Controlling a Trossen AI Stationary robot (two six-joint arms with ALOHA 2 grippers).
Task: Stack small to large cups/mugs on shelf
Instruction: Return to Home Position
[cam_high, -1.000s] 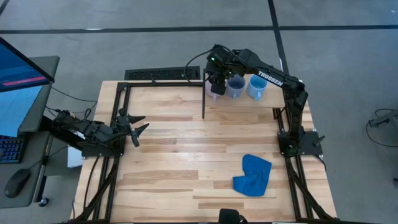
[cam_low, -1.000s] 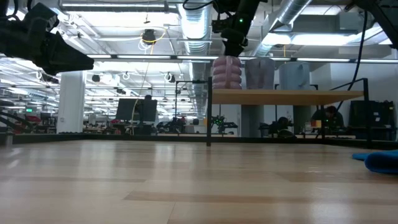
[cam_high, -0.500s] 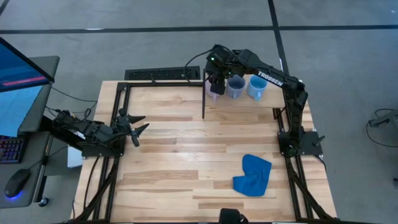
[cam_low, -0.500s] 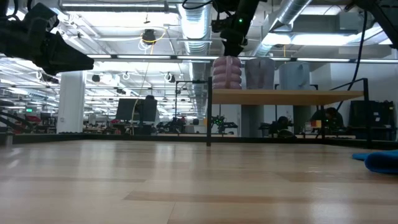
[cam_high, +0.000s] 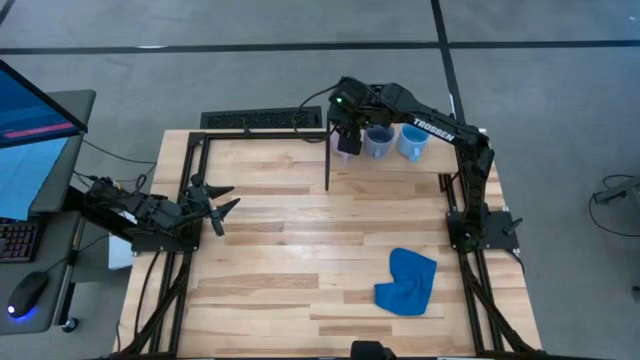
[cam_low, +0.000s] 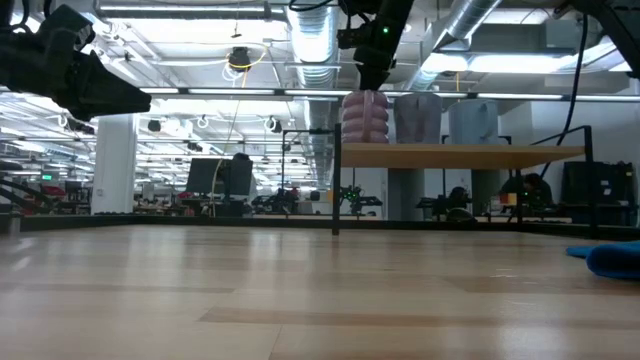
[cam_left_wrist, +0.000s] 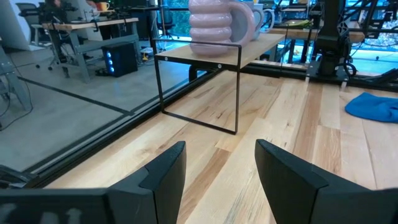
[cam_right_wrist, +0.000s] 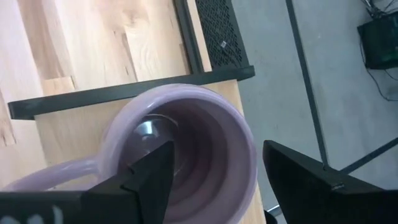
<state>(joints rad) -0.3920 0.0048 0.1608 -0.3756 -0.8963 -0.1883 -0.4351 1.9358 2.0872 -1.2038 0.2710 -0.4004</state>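
Three mugs stand in a row on the pale wood shelf (cam_low: 460, 155) at the table's far side: a lilac mug (cam_low: 366, 117), a grey-blue mug (cam_low: 418, 117) and a light sky blue mug (cam_low: 472, 120). From above they show as lilac (cam_high: 348, 145), grey-blue (cam_high: 378, 142) and sky blue (cam_high: 412, 140). My right gripper (cam_right_wrist: 217, 152) is open just above the lilac mug (cam_right_wrist: 186, 143), pointing down. One finger is over the mug's hollow and the other is outside its rim. My left gripper (cam_high: 215, 205) is open and empty at the table's left side.
A soft blue cloth (cam_high: 407, 282) lies on the plank table near the right front. The shelf stands on thin black legs (cam_low: 335, 190), with room beneath it. The table's middle between the two arms holds nothing.
My right gripper has stayed just above the lilac mug, its fingers still open. The mug stays upright on the shelf.
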